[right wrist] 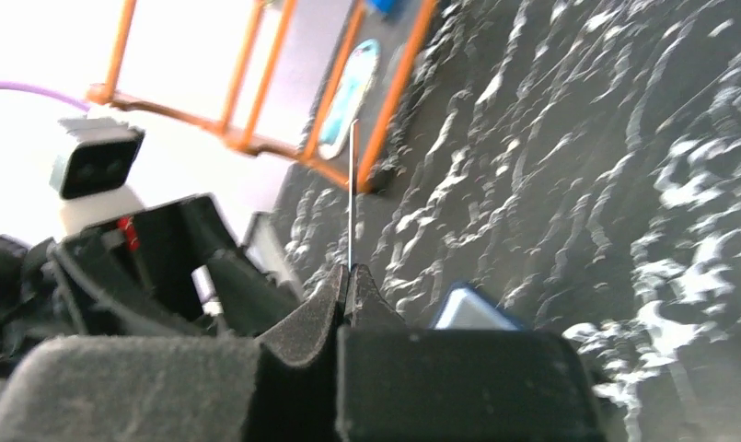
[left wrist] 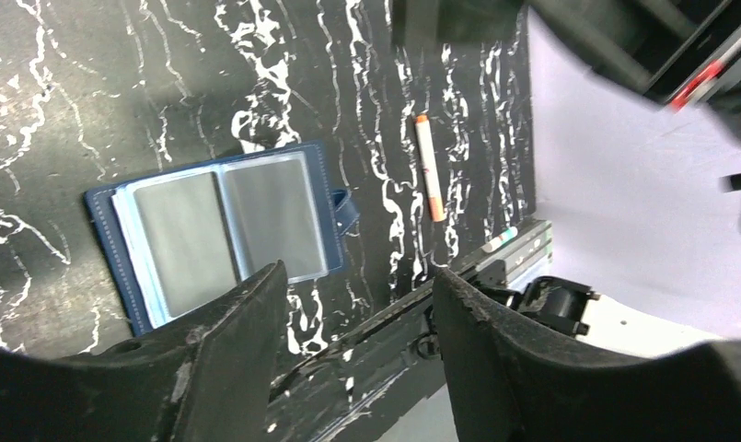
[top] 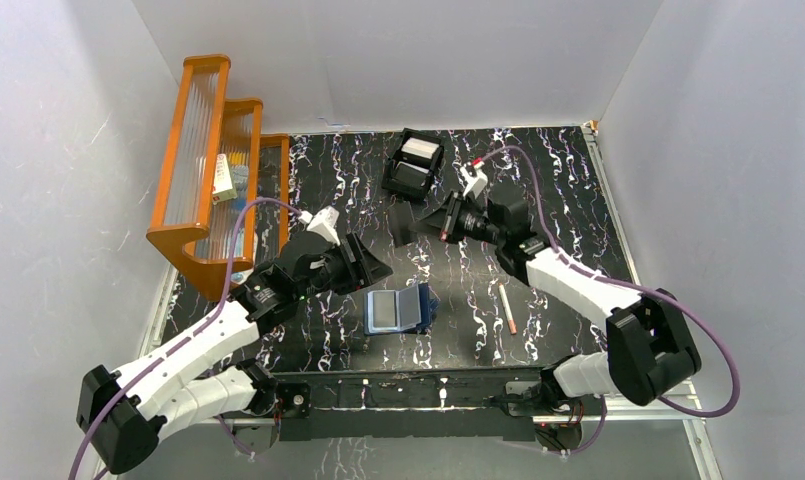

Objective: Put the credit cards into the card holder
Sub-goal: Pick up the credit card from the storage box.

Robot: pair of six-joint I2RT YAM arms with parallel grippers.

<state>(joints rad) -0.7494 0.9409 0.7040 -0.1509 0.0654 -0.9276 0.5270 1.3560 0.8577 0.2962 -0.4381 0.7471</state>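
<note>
One card holder (top: 396,309) lies open on the tabletop (top: 578,180) at the lower middle of the overhead view, with two clear pockets showing and one pale stick (top: 508,308) to its right. The left claw (left wrist: 357,276) stands parted and empty just upper left of it. The right claw (right wrist: 348,276) is pinched tight on one credit card (right wrist: 352,193), seen edge-on.

Looking down on a black marbled table (top: 338,170). Got the card holder (top: 398,309) lying open near the front middle, with the left gripper (top: 376,268) just up-left of it. Right gripper (top: 406,222) further back, pointing left, near a black box (top: 413,163). Pale stick (top: 508,308) right of the holder, orange rack (top: 213,160) way off left.
</note>
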